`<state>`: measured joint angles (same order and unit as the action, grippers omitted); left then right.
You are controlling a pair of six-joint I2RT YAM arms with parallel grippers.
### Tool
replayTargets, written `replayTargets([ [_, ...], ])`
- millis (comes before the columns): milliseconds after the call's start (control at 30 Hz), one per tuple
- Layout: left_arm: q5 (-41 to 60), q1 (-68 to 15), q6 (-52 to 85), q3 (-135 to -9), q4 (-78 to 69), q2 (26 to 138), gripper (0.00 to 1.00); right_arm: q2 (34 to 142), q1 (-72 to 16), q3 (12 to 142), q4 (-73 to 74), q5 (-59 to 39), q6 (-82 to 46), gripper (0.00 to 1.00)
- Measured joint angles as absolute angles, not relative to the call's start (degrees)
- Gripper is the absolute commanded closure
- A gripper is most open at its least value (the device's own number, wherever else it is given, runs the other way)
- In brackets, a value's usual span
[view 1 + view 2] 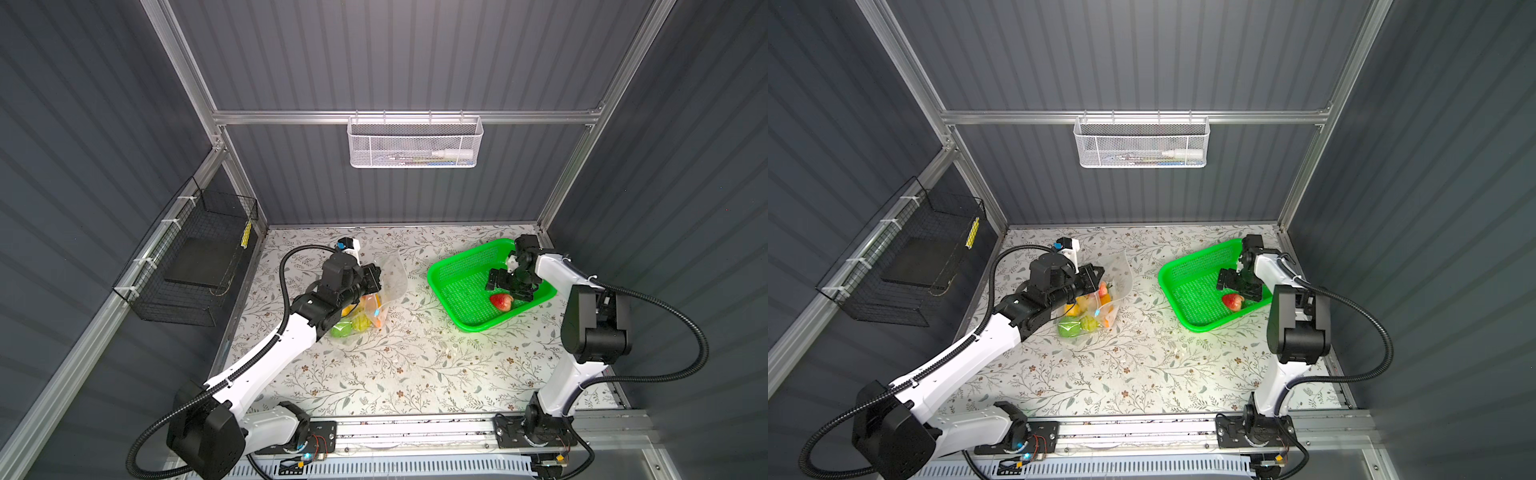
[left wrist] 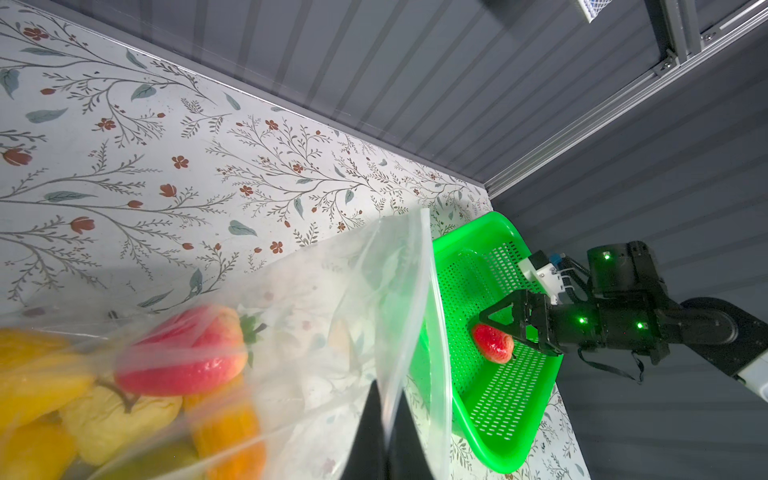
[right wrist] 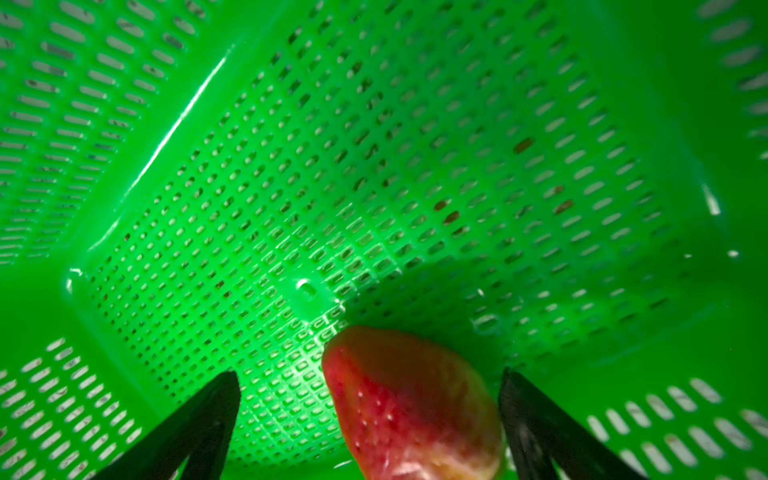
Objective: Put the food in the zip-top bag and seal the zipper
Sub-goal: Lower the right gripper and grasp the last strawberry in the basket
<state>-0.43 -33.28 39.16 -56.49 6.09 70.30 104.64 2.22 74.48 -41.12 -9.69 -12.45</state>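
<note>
The clear zip-top bag [image 1: 395, 272] [image 1: 1121, 268] lies left of centre on the flowered table, mouth lifted. My left gripper [image 1: 376, 278] [image 2: 384, 399] is shut on the bag's top edge. Inside lies food [image 1: 357, 320] [image 1: 1086, 316]: yellow, orange and green pieces and a red strawberry [image 2: 183, 353]. The zipper's small blue slider [image 1: 376, 311] [image 1: 1097, 311] sits near the food. Another strawberry [image 1: 500, 301] [image 1: 1232, 301] [image 2: 493, 343] [image 3: 411, 407] lies in the green basket [image 1: 457, 266] [image 3: 166, 124]. My right gripper [image 1: 505, 293] [image 3: 370, 376] hangs open over it, one finger on each side.
The green basket stands at the back right near the wall. A white mesh basket [image 1: 414, 141] hangs on the back rail. A black wire basket [image 1: 191, 257] is fixed to the left wall.
</note>
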Motion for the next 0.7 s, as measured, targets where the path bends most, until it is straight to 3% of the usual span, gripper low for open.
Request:
replayTargets([
  [333, -0.4, -33.3, 39.1, -55.6, 5.7, 69.6, 1.0, 100.6, -7.3, 70.2, -42.0, -11.3, -14.5, 0.01],
  [700, -0.9, -33.3, 39.0, -55.6, 5.7, 69.1, 1.0, 102.5, -16.0, 74.3, -49.3, 1.4, -8.3, 0.02],
])
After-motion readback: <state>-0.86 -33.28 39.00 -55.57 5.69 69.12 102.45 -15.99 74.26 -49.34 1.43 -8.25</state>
